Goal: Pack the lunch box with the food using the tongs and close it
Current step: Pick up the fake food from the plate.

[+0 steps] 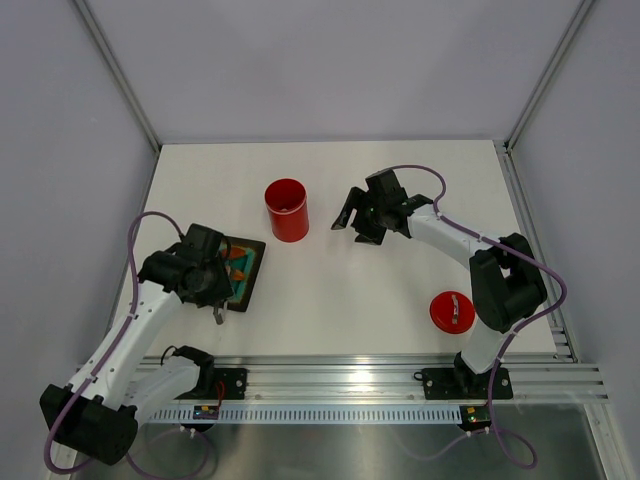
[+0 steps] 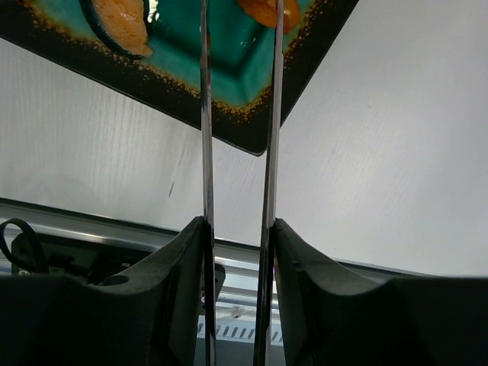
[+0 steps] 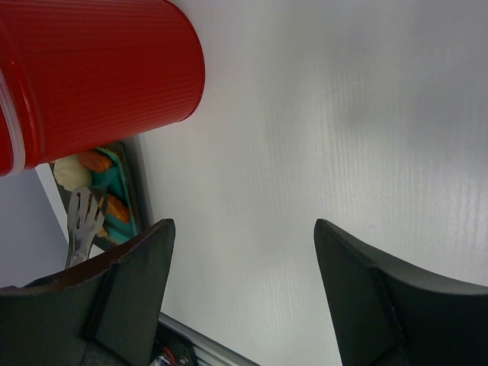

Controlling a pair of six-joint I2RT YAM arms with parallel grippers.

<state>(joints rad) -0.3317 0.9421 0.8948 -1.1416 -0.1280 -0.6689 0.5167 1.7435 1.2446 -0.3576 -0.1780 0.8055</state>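
Observation:
My left gripper (image 2: 239,223) is shut on the tongs (image 2: 204,114); both fingers press the two thin metal strips, which stay a little apart. The strips reach up over the black tray (image 2: 252,130), where orange food (image 2: 126,23) lies on the teal mat. A second orange piece (image 2: 263,11) lies in the tray behind the right strip. From above, the left gripper (image 1: 214,283) hangs over the tray's near left side. The red lunch box (image 1: 287,210) stands upright without its lid. My right gripper (image 1: 355,222) is open and empty to its right. The red lid (image 1: 452,312) lies by the right arm's base.
In the right wrist view the lunch box (image 3: 99,69) fills the upper left. Beyond it the tray (image 3: 131,200) holds a cream ball (image 3: 71,172) and orange pieces (image 3: 116,207), with the tongs' tip (image 3: 84,219) above them. The aluminium rail (image 1: 380,380) runs along the near edge.

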